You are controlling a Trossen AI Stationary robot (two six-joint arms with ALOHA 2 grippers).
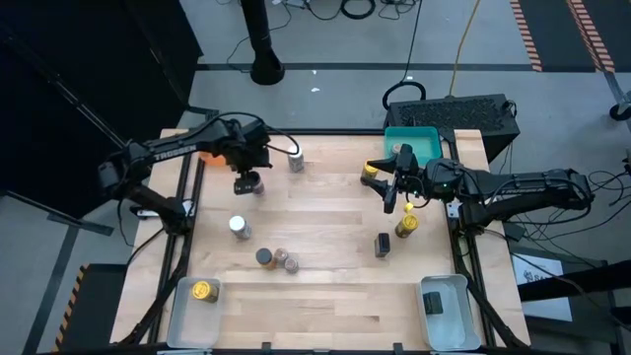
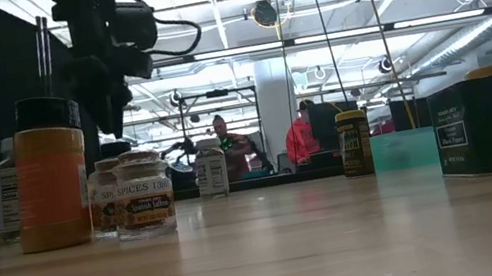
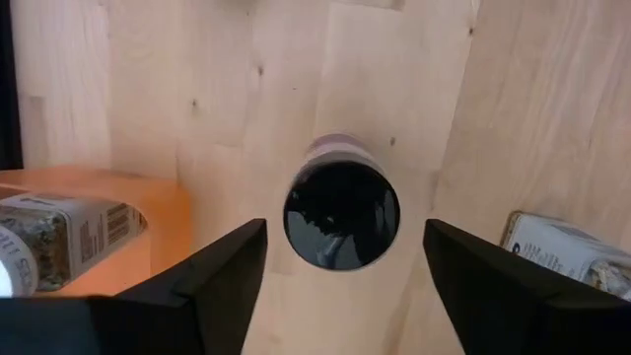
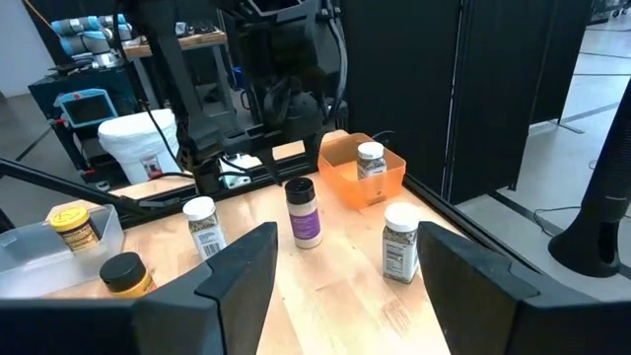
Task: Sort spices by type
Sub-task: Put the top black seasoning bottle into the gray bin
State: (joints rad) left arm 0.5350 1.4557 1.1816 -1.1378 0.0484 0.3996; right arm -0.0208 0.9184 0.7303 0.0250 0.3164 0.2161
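target jar: we see the purple-label jar (image 3: 341, 212) with a dark lid, standing upright on the surface (image 1: 325, 286), upper left of the high view, just right of the orange tray (image 3: 158, 212).
left hand: the left hand (image 3: 343, 281) hovers over that jar, fingers (image 3: 212, 281) spread wide on either side of the lid, not touching it; holding nothing.
right hand: the right hand (image 1: 396, 182) sits upper right of the high view beside the teal tray (image 1: 422, 141); fingers part open, nothing between them that we can see.
handling: we judge it a small rigid jar, light, smooth plastic or glass sides, so slippery under hard pads; unlikely to deform, could tip if nudged at the top.
grip spot: we'd take it across the body just under the lid, fingers on opposite sides, centred so it doesn't twist.
long axis: vertical, lid up; from the left wrist view we look straight down the axis at the round lid.
facing: label seems to face the right arm, since the purple band shows in the right wrist view (image 4: 304, 212).
other spices: one pale jar (image 4: 370, 158) inside the orange tray; another pale jar (image 1: 296, 161) top centre; a white-topped jar (image 1: 239, 228) centre left; a yellow jar (image 1: 205, 291) in the clear tray (image 1: 182, 325) lower left; a dark tin (image 1: 382, 245) right of centre.
risk: the orange tray wall is near one finger, so we judge clearance tight on that side.
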